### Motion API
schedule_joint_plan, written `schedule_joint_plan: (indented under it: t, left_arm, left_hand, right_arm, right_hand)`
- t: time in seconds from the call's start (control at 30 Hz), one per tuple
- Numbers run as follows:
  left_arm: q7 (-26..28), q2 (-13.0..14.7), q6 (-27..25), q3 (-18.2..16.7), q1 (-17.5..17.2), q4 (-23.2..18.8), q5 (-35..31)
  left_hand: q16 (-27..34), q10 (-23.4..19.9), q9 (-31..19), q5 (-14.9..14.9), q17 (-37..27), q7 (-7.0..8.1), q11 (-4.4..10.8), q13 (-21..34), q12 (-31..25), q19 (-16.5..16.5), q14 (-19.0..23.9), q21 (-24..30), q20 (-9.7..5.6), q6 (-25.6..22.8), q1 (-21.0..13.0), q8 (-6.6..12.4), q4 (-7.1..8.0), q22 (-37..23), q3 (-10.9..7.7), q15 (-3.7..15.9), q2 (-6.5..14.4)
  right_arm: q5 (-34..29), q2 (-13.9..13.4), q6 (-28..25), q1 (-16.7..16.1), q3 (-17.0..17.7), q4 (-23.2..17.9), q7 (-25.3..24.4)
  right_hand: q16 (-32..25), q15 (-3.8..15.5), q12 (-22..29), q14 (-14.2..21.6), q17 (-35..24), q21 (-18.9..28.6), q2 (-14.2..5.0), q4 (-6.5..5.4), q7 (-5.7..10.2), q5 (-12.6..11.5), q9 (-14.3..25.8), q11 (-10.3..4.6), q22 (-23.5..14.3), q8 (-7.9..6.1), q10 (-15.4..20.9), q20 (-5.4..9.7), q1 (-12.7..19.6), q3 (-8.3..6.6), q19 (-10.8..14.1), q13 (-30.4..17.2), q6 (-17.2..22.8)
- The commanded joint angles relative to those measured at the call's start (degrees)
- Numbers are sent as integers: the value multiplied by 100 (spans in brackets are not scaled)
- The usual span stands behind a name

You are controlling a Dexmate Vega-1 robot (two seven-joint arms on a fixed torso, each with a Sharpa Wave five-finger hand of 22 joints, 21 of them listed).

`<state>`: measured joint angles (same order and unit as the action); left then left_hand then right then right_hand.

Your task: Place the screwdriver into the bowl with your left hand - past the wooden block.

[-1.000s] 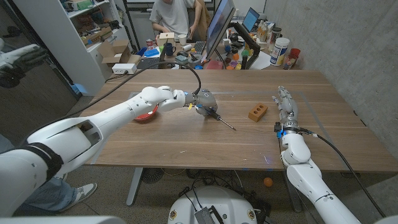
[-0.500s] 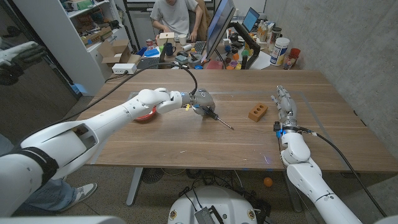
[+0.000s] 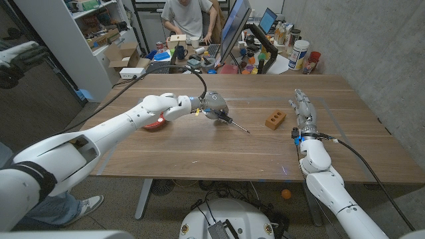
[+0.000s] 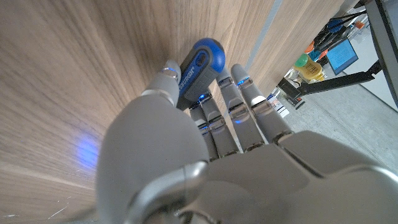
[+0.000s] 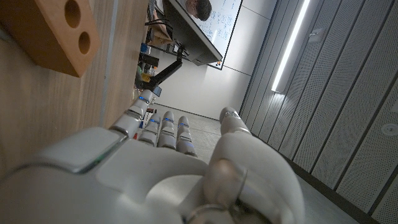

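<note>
My left hand (image 3: 212, 105) grips the screwdriver (image 3: 232, 123) by its handle, a little above the middle of the table; the thin shaft points down to the right, toward the wooden block (image 3: 275, 119). In the left wrist view my fingers (image 4: 239, 112) wrap the blue and black handle (image 4: 198, 63). The red bowl (image 3: 154, 123) sits left of that hand, mostly hidden behind my left forearm. My right hand (image 3: 304, 111) stands at the table's right with its fingers stretched out and nothing in it, just right of the block (image 5: 53, 31), which has three round holes.
A black cable (image 3: 199, 76) runs along my left arm to my left wrist. A person sits behind the table at a cluttered desk (image 3: 265, 53) with monitors. Boxes (image 3: 126, 56) and shelves stand at the back left.
My left hand has lifted and drawn slightly back and left with the screwdriver, so its tip sits farther from the front edge. The right hand has barely shifted.
</note>
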<state>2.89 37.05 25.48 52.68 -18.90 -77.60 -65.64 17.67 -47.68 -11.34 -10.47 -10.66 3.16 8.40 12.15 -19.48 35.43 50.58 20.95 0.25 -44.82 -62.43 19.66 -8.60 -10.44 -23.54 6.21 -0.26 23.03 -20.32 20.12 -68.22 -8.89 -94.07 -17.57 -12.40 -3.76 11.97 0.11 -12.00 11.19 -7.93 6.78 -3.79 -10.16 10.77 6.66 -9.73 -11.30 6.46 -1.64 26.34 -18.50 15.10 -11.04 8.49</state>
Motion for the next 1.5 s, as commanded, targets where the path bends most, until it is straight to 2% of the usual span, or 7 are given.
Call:
schedule_joint_plan:
  t: [0.03,0.6,0.97,1.5]
  left_arm:
    - [51,197,-27,-281,-214,-289,176]
    - [108,685,-177,-929,-836,-976,591]
    - [33,960,-269,-1368,-1239,-1247,1001]
    - [233,1550,-311,-2126,-2010,-1829,1554]
  left_hand:
    - [-35,55,-6,-6,-48,-16,1,45,46,-36,-27,-15,18,68,-137,-60,2,-19,24,303,193]
    - [-62,122,-7,-6,-60,-32,-10,80,91,-76,-90,-35,39,131,-139,-110,0,-22,63,237,206]
    - [-91,165,-8,-13,-60,-47,5,107,120,-69,-141,-34,57,173,-173,-147,-19,-25,73,179,223]
    - [-114,209,-11,-18,-77,-58,-22,140,152,-88,-213,-43,99,215,-188,-190,-20,-30,109,144,249]
  right_arm:
    - [-64,-14,-74,23,-10,-85,-62]
    - [-196,-52,-248,59,-92,-291,-142]
    - [-291,-57,-388,97,-189,-406,-203]
    - [-417,-66,-597,178,-329,-542,-287]
  right_hand:
    - [11,-11,-24,38,-3,-10,15,12,28,-30,19,32,-9,10,22,-20,2,7,11,-25,16]
    - [11,-9,-23,47,-2,-7,11,17,22,-33,19,29,-9,9,32,-22,2,14,19,-25,19]
    - [14,-13,-24,48,-2,-7,13,22,25,-34,19,34,-9,10,32,-23,2,20,23,-25,17]
    - [14,-14,-26,53,-2,-7,8,25,19,-35,19,36,-9,8,33,-21,1,26,25,-25,21]
